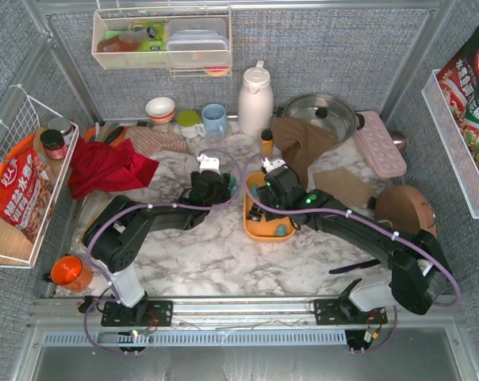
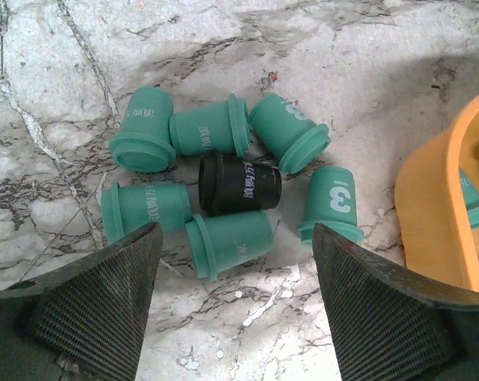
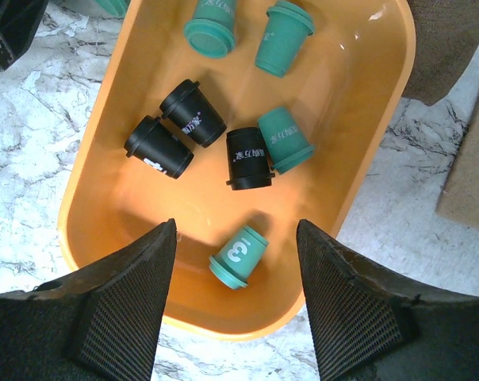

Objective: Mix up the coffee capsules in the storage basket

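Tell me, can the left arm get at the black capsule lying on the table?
Probably yes: the left gripper hangs open just above the black capsule, nothing covering it. Green capsules press close around it, though, so the fingers may catch a neighbour.

**Bright, even light from above; wrist views crisp**

Diffuse overhead light fills all three views. Small white glare spots sit on the inner wall of the storage basket (image 3: 358,111). The coffee capsules (image 2: 239,182) cast short, soft shadows on the marble worktop (image 2: 366,71). The top view renders finer detail less sharply.
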`<state>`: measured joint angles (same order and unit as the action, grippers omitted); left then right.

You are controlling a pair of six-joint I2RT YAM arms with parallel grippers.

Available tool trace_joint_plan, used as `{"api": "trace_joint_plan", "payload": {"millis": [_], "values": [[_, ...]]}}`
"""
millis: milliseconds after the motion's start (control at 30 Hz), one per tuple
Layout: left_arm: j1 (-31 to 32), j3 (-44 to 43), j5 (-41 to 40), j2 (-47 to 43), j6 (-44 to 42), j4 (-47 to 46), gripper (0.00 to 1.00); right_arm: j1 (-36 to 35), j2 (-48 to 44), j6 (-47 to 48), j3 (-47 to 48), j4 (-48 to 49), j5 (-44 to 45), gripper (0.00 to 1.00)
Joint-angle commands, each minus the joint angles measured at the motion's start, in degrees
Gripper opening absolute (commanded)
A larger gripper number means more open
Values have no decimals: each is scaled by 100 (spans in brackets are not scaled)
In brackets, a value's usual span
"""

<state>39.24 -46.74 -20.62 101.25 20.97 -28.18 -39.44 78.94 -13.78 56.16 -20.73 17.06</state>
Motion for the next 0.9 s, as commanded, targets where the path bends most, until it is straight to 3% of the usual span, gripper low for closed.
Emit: {"api": "trace_joint_plan", "payload": {"millis": [0, 267, 867], "values": [[-13, -184, 78, 105, 219, 315, 83, -5, -32, -18, 45, 86, -40, 66], [-20, -415, -154, 325, 283, 706, 71, -4, -84, -87, 0, 90, -115, 66], [-22, -544, -514, 668, 148, 669, 67, -28, -267, -47, -183, 310, -342, 66]]}}
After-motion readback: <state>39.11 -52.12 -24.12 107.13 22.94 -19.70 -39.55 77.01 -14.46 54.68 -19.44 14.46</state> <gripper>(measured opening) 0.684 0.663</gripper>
